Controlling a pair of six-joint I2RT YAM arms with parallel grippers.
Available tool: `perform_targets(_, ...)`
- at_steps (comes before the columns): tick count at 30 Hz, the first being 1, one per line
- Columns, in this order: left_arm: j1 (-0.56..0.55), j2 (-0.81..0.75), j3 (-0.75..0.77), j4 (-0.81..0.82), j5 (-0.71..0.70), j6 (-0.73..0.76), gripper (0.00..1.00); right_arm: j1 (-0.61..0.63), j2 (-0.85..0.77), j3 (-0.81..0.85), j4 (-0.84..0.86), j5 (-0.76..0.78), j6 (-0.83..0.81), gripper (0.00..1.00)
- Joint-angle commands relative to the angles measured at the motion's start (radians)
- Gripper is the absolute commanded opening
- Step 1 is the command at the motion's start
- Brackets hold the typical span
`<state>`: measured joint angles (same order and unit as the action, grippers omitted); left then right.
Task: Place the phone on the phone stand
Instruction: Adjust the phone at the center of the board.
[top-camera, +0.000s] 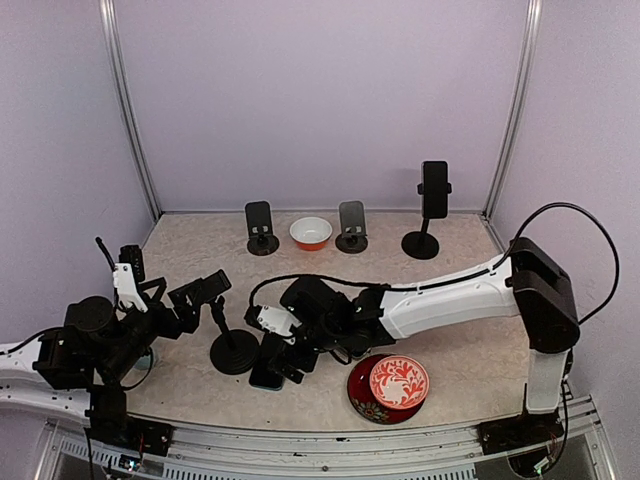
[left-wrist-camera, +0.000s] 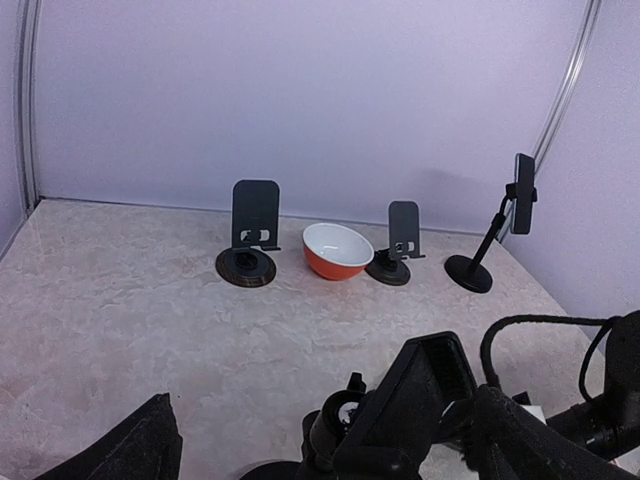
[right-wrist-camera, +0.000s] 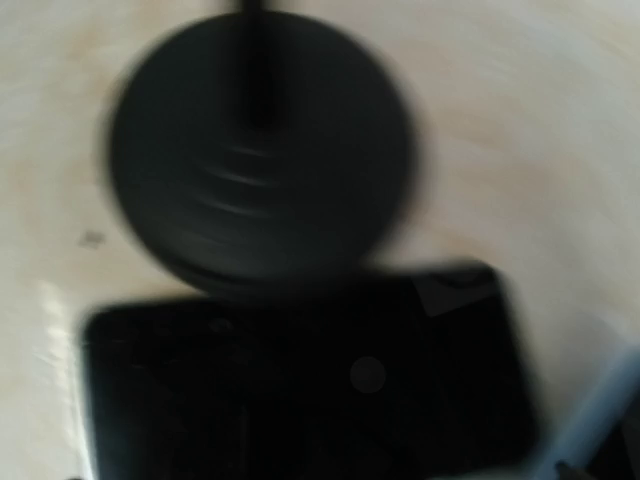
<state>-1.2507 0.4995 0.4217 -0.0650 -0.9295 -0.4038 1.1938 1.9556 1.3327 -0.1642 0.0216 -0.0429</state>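
The phone lies flat on the counter by the near edge, just beside the stand. The right claw sits low over it, probably to grip its edges. The left claw is at the stand's head, likely steadying it. I cannot tell either claw's opening.

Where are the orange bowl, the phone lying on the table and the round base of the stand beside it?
Orange bowl (top-camera: 311, 231): top view, on its white inside.
Phone (right-wrist-camera: 300, 400): right wrist view, on its dark face.
Stand base (top-camera: 234, 355): top view, on the flat disc.
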Motion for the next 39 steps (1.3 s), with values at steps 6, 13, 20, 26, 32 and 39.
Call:
perform_targets(6,0.006,-0.065,0.021,-0.048,0.0,-0.032,0.99,0.127,0.243,0.235,0.038,0.201,-0.01,1.0)
perform_targets(13,0.005,-0.067,0.01,-0.046,0.003,-0.043,0.99,0.175,0.374,0.414,-0.033,0.415,0.139,1.0)
perform_targets(20,0.005,-0.075,0.003,-0.05,-0.002,-0.048,0.99,0.182,0.374,0.372,-0.075,0.53,0.24,1.0)
perform_targets(26,0.005,-0.098,-0.012,-0.04,0.0,-0.043,0.99,0.191,0.307,0.256,-0.058,0.517,0.256,1.0)
perform_targets(32,0.005,-0.096,-0.009,-0.034,-0.004,-0.032,0.99,0.204,0.3,0.229,-0.119,0.557,0.301,1.0)
perform_targets(39,0.005,-0.105,-0.007,-0.024,-0.01,-0.014,0.99,0.204,0.221,0.156,-0.197,0.641,0.411,1.0)
